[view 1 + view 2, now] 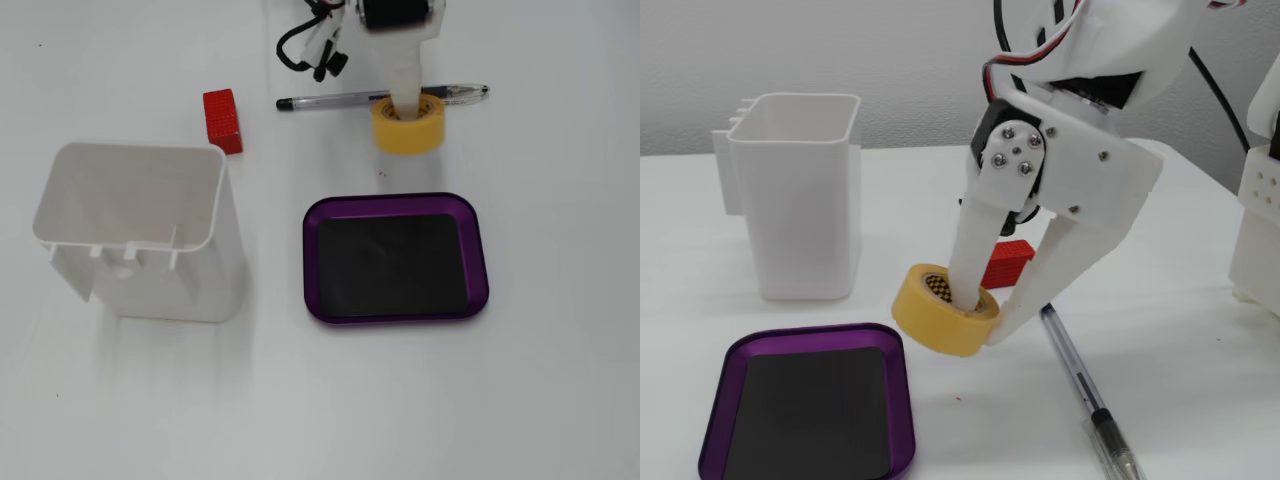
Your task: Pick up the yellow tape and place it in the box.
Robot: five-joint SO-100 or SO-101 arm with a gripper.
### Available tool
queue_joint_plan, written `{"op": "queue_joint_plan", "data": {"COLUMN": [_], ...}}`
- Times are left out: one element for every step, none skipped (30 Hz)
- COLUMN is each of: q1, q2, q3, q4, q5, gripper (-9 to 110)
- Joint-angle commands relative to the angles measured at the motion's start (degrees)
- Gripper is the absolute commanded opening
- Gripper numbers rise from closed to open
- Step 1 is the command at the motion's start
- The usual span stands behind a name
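Near the white bin (800, 190), the box (898, 400) lies empty. Above the table, the gripper (980, 315) clamps the tilted tape (940, 325), one finger through its core. The roll could slip free, pinched at one wall only.

The small ring-shaped roll of yellow masking tape (409, 126) (943, 309) sits upper right of centre in one fixed view and mid-frame in the other — tilted, lifted clear of the counter, its printed cardboard core showing. The shallow rectangular purple tray (396, 201) (898, 390), glossy-rimmed with a flat black bottom, lies empty — right of centre in one fixed view, lower left in the other.
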Motion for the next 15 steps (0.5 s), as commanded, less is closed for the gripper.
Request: {"op": "queue_joint_plan", "data": {"q1": [-0.4, -0.4, -0.4, -0.4, -0.4, -0.4, -0.3, -0.3, -0.3, -0.3, -0.3, -0.1, 0.6, 1.4, 1.9], "q2": [0.4, 0.3, 0.1, -0.6, -1.8, -3.2, -4.9, -6.8, -8.8, -11.0, -12.9, -14.7, -16.4, -17.8, -19.0], "q3": [-2.5, -2.5, -2.5, -2.5, -2.5, -2.5, -2.5, -2.8, -3.5, -4.5, -5.4, -6.3, -7.2, -8.1, -8.9], "q4": [-6.5, -8.5, -10.9, -13.0, -14.4, -15.8, -16.9, -17.8, -18.7, -19.2, -19.9, -20.0, -20.0, -20.0, -20.0], "q5": [-4.7, -5.5, -5.9, -6.0, -6.0, -6.0, -6.1, -6.1, -6.1, -6.1, -6.1, -6.1, -6.0, -6.0, -5.9], "gripper": [-1, -1, -1, -1, -1, -1, -1, -1, -1, -1, -1, -1, -1, -1, -1]}}
